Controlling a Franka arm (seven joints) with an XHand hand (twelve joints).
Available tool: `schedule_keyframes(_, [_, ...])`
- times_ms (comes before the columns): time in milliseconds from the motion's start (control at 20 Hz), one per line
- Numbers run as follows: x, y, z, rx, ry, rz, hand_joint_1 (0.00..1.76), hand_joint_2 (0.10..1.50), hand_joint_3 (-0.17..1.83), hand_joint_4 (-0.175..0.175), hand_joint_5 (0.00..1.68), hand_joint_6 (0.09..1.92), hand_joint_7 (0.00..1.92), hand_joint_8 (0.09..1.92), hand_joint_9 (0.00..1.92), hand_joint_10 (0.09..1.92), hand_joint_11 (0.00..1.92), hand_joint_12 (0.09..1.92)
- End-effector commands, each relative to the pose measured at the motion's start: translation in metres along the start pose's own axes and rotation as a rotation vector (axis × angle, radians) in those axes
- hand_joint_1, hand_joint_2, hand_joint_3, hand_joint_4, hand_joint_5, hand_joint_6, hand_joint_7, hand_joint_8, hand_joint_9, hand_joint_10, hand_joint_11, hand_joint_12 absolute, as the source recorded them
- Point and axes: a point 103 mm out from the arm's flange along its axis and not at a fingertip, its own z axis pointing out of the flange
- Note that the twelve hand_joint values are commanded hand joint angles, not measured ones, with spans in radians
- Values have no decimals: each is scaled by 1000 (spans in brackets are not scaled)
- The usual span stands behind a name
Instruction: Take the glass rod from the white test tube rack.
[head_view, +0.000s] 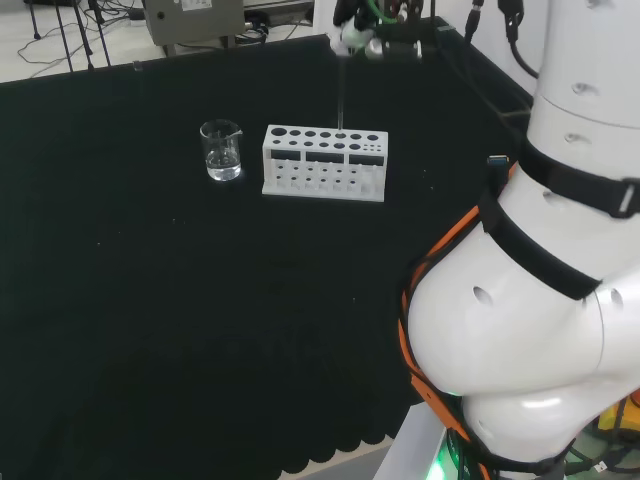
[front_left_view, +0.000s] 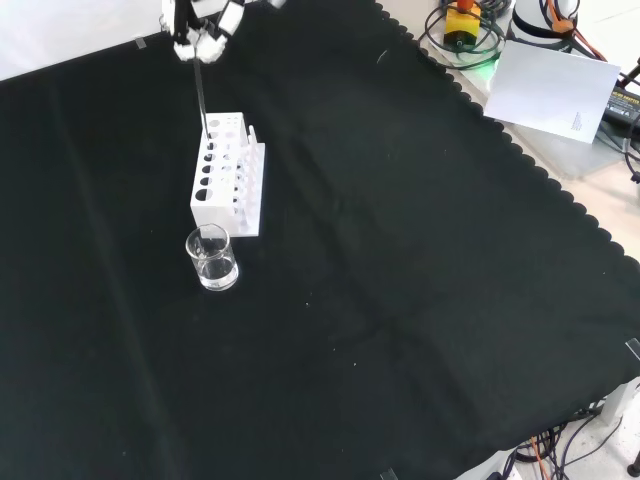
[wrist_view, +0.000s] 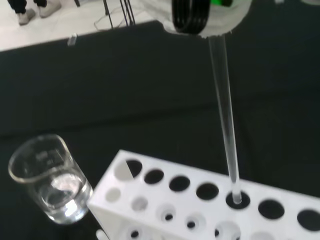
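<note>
A white test tube rack (head_view: 323, 163) (front_left_view: 229, 186) (wrist_view: 210, 205) with several round holes stands on the black cloth. A clear glass rod (head_view: 341, 92) (front_left_view: 201, 95) (wrist_view: 225, 115) rises upright from it, its lower tip still in one hole of the back row. The hand (head_view: 355, 35) (front_left_view: 198, 35) (wrist_view: 200, 15) is above the rack, its fingers pinching the rod's top end. In the wrist view the rod's tip sits just inside the hole's mouth.
A small clear glass beaker (head_view: 221, 150) (front_left_view: 212, 258) (wrist_view: 49, 179) with a little water stands on the cloth beside the rack's end. The arm's white links (head_view: 540, 280) fill the head view's right. White paper (front_left_view: 555, 88) and cables lie beyond the cloth's scalloped edge.
</note>
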Motion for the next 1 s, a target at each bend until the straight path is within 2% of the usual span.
schedule_keyframes(50, [25,-43,-42,-29,-12,17,1304,940,196,-175,1247,245,1170,1025,1719,554,1162,804])
schedule_keyframes(550, [56,-72,-64,-33,-42,-12,1305,952,166,-175,1261,212,1174,1016,1734,540,1175,808])
schedule_keyframes(750, [69,-76,-68,-44,-47,-30,1305,954,163,-175,1264,205,1175,1014,1736,538,1177,808])
schedule_keyframes(1000, [74,-78,-72,-51,-49,-46,1305,955,160,-175,1267,199,1176,1013,1737,536,1177,808])
